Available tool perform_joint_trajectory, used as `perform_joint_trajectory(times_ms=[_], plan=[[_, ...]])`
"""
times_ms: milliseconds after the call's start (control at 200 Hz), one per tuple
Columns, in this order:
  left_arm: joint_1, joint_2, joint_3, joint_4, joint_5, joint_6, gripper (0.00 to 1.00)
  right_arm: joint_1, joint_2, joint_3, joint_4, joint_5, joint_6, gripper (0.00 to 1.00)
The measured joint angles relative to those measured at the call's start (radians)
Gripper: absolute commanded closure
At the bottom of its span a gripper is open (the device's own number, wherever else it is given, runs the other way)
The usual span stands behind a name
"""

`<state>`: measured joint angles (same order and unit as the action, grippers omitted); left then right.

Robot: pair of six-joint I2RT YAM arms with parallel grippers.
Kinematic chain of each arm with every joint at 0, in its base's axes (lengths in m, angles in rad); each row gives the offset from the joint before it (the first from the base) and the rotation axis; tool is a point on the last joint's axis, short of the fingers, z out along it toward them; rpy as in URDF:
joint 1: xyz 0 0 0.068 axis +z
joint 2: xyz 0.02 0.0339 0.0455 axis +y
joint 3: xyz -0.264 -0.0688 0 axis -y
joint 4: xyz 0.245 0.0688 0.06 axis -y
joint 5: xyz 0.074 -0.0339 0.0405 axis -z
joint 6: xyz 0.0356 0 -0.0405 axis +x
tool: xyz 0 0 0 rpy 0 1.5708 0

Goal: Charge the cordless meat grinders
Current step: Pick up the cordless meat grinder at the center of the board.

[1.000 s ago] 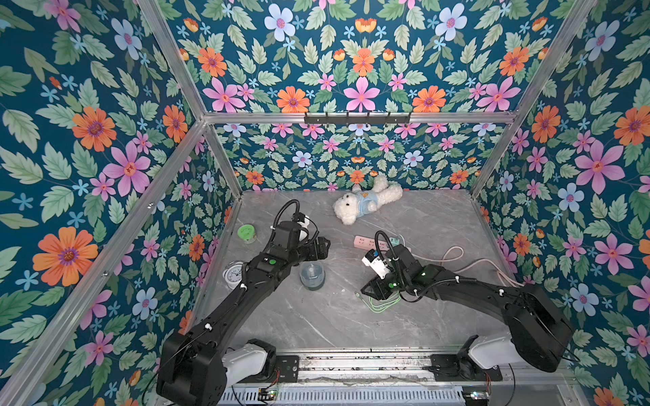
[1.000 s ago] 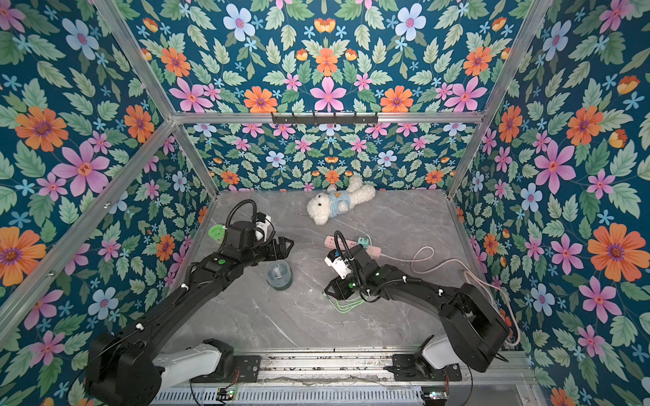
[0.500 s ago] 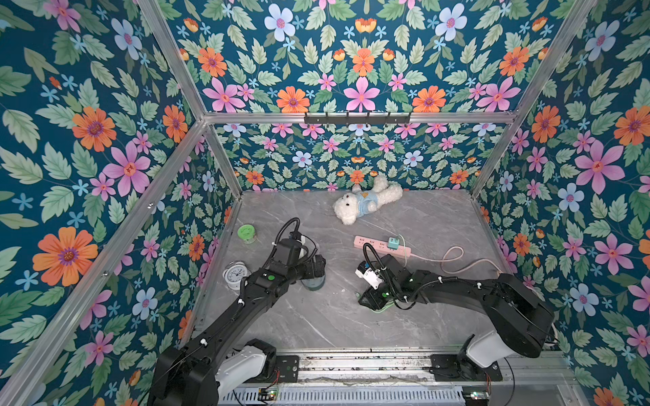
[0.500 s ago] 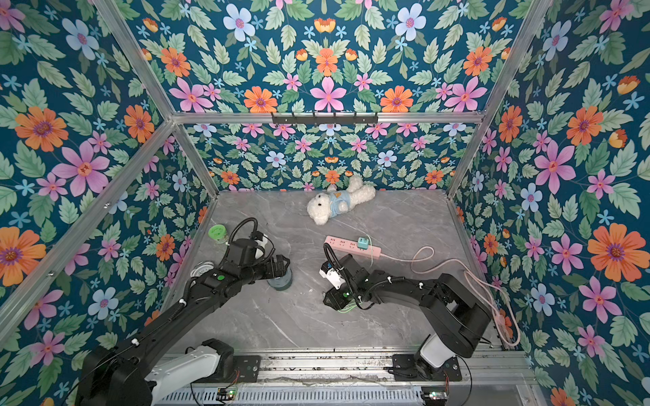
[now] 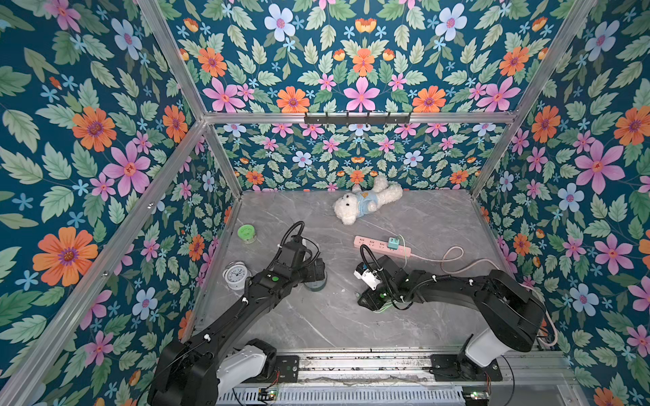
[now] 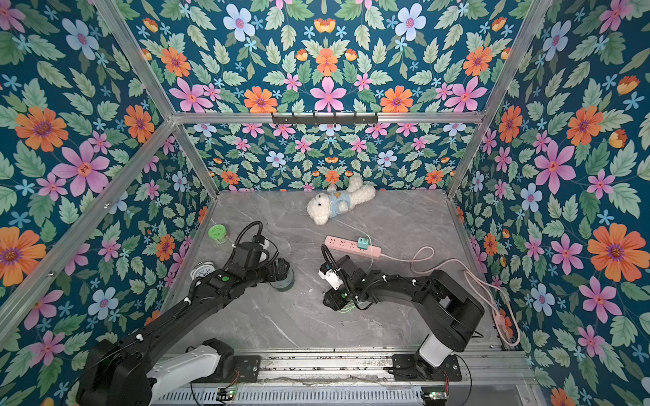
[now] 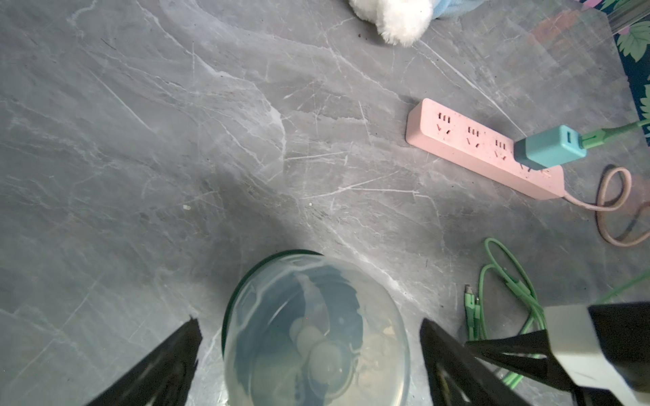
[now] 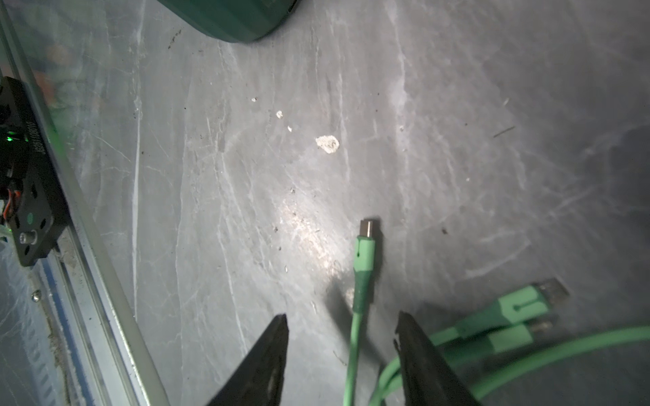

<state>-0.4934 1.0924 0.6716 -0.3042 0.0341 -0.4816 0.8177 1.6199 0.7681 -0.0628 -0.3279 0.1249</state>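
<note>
The cordless meat grinder [image 7: 316,337], a squat cylinder with a translucent domed top and a teal base, stands on the grey table left of centre in both top views [image 5: 317,283] [image 6: 284,282]. My left gripper [image 7: 311,325] is open, one finger on each side of the dome with a gap to both. A green charging cable [image 8: 365,246] lies loose on the table, its small metal plug pointing toward the grinder's base [image 8: 232,17]. My right gripper [image 8: 342,316] is open low over the table, the cable running between its fingers untouched. Other green plugs [image 8: 520,305] lie beside it.
A pink power strip [image 5: 381,245] with a teal charger [image 5: 393,242] plugged in lies behind the right arm, its pink cord looping to the right wall. A plush bear [image 5: 365,202] lies at the back. A green-lidded jar [image 5: 247,232] and a white alarm clock [image 5: 235,274] stand by the left wall.
My left gripper has come down from behind the grinder and now straddles it, jaws slightly wider. The right gripper has dropped nearly straight down over the green cable.
</note>
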Motion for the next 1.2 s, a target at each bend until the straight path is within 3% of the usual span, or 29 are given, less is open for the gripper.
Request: perform_joint_trajectory(times_ms=[180,425,610,760,995,1200], plan=[[-0.011,0.017,-0.029,0.018,-0.007,-0.016,0.01,0.019,0.021,0.010,-0.006,0.028,-0.005,0.51],[-0.026,0.081,-0.019,0.010,-0.037,-0.024,0.02,0.054,0.061,0.049,-0.018,0.101,-0.027,0.70],[-0.031,0.124,0.005,0.013,-0.061,-0.011,0.14,0.108,0.085,0.082,-0.043,0.206,-0.069,0.84],[-0.031,0.149,0.021,0.045,-0.055,0.019,0.21,0.117,0.078,0.079,-0.057,0.253,-0.079,0.90],[-0.032,0.169,0.074,0.038,0.058,0.091,0.21,0.117,0.003,0.022,-0.079,0.276,-0.074,0.94],[-0.032,0.156,0.105,0.042,0.169,0.153,0.19,0.069,-0.065,-0.043,-0.058,0.219,-0.027,0.95]])
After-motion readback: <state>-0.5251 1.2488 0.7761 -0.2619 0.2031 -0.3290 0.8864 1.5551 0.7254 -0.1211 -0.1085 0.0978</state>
